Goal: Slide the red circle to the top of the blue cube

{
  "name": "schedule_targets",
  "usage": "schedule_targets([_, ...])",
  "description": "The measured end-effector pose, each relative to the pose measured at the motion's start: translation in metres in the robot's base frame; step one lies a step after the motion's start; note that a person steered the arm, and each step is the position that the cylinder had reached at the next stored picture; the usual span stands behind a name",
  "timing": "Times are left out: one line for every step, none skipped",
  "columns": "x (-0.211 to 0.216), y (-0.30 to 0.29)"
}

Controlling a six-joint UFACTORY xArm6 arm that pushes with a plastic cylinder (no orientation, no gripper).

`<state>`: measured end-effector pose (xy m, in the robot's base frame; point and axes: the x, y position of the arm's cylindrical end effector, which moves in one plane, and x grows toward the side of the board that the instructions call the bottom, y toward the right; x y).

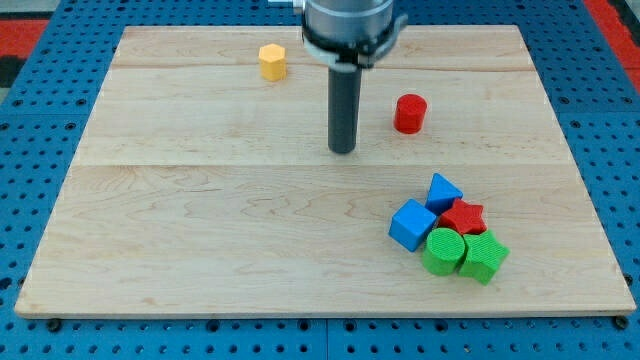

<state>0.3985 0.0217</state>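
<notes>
The red circle (410,113), a short red cylinder, stands alone at the upper right of the wooden board (200,230). The blue cube (411,224) lies lower right, at the left edge of a cluster of blocks. My tip (343,150) is on the board to the left of the red circle and a little lower, with a clear gap between them. It is well above and left of the blue cube.
The cluster holds a blue triangular block (443,191), a red star (463,216), a green cylinder (443,250) and a green star, all close together. A yellow hexagonal block (272,61) sits near the board's top edge, left of the rod.
</notes>
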Motion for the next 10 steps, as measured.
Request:
schedule_targets([-0.039, 0.037])
schedule_targets([-0.051, 0.08])
schedule_targets([-0.051, 0.103])
schedule_targets([-0.057, 0.116])
schedule_targets([-0.055, 0.14])
schedule_targets([-0.036, 0.144])
schedule_targets([-0.021, 0.101])
schedule_targets([0.0, 0.097])
schedule_targets([0.023, 0.097])
schedule_targets([0.037, 0.097])
